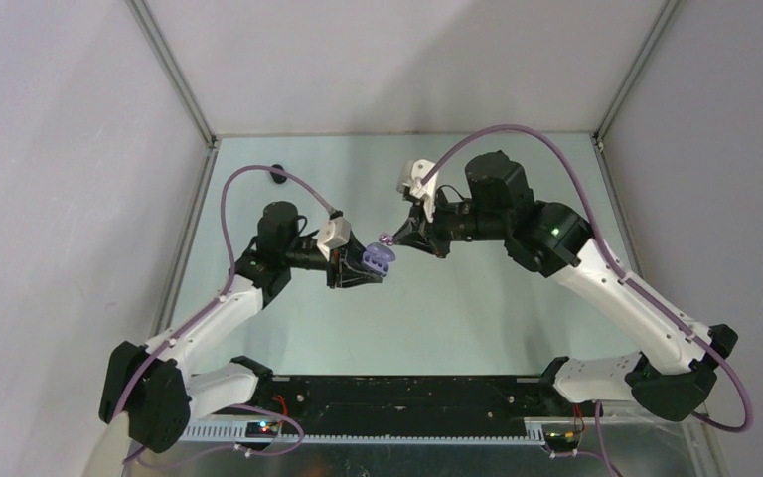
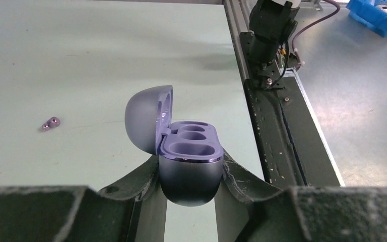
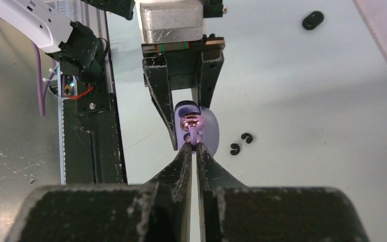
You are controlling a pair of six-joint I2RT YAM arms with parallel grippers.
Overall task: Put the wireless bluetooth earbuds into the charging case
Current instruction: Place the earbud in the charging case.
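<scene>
My left gripper (image 1: 363, 266) (image 2: 191, 174) is shut on the purple charging case (image 1: 379, 258) (image 2: 190, 176) and holds it above the table with the lid open. Both sockets look empty in the left wrist view. My right gripper (image 1: 395, 241) (image 3: 195, 146) is shut on a pale purple earbud (image 1: 386, 238) (image 3: 193, 123), held by its stem well above the case (image 3: 210, 126). A second purple earbud (image 2: 50, 123) lies on the table to the left of the case. Two black earbuds (image 3: 241, 143) lie on the table beside the case.
A small black oval object (image 1: 278, 174) (image 3: 312, 20) lies near the far left of the table. The black base rail (image 1: 397, 393) runs along the near edge. The enclosure walls (image 1: 79, 199) stand close on both sides.
</scene>
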